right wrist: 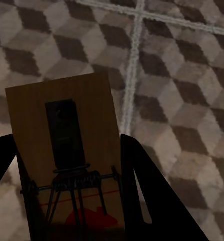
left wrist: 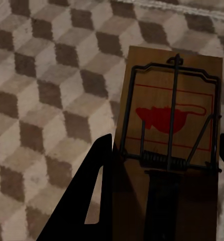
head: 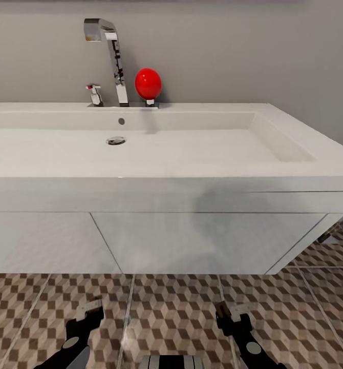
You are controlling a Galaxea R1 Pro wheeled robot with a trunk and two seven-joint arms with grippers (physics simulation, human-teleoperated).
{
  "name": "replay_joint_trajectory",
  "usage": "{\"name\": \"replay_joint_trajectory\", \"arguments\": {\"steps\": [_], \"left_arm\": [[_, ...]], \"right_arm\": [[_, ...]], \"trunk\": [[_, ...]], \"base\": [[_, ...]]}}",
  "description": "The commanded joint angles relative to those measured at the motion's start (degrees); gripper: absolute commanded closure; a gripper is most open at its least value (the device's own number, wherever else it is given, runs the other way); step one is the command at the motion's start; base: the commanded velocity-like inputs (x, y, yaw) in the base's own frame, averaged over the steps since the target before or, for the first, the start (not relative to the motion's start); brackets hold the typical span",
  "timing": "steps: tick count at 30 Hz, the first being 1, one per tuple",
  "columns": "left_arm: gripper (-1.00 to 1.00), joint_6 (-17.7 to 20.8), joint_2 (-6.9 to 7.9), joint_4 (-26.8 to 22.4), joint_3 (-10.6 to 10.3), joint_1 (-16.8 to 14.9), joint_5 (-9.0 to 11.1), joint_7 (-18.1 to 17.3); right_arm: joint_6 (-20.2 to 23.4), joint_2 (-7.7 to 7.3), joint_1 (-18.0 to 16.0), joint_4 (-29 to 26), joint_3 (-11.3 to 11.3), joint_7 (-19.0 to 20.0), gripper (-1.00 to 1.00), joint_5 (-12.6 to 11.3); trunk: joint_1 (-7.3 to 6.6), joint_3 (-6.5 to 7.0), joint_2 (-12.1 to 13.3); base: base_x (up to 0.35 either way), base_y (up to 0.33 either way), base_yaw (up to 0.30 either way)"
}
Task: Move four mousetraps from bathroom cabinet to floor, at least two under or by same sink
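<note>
Each of my grippers holds a mousetrap well above the bathroom floor (head: 171, 307), in front of the sink (head: 192, 182). A tan mousetrap (left wrist: 167, 115) with dark wire and a red print sits between the fingers of my left gripper (left wrist: 166, 145), which is shut on it. My right gripper (right wrist: 67, 150) is shut on another mousetrap (right wrist: 62, 100). From the head camera, the left gripper (head: 91, 309) and right gripper (head: 230, 313) hang over the cube-pattern tiles, short of the vanity front. The cabinet is out of view.
A white vanity unit (head: 192, 241) hangs under the sink, with a gap above the floor. A chrome faucet (head: 112, 56) and a red round object (head: 148, 83) stand at the basin's back edge against the grey wall. Tiled floor runs on at the right.
</note>
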Motion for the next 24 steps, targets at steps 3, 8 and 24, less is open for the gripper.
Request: {"name": "replay_joint_trajectory", "arguments": {"steps": [3,8,24], "left_arm": [[1.00,-2.12,0.08,-0.03,-0.50,-0.05,0.36,0.69],[1.00,-2.66,0.06,-0.01,-0.45,-0.05,0.33,0.78],[1.00,-2.75,0.07,-0.01,-0.43,-0.05,0.33,0.79]], "right_arm": [[-0.16,-0.01,-0.03,0.05,0.16,-0.30,1.00,0.32],[-0.20,-0.01,-0.03,0.05,0.16,-0.30,1.00,0.32],[-0.20,-0.01,-0.03,0.04,0.16,-0.30,1.00,0.32]], "trunk": [[-0.01,-0.04,-0.02],[-0.01,-0.04,-0.02],[0.04,-0.48,-0.04]], "base": [[0.000,0.000,0.000],[0.147,0.000,0.000],[0.029,0.000,0.000]]}}
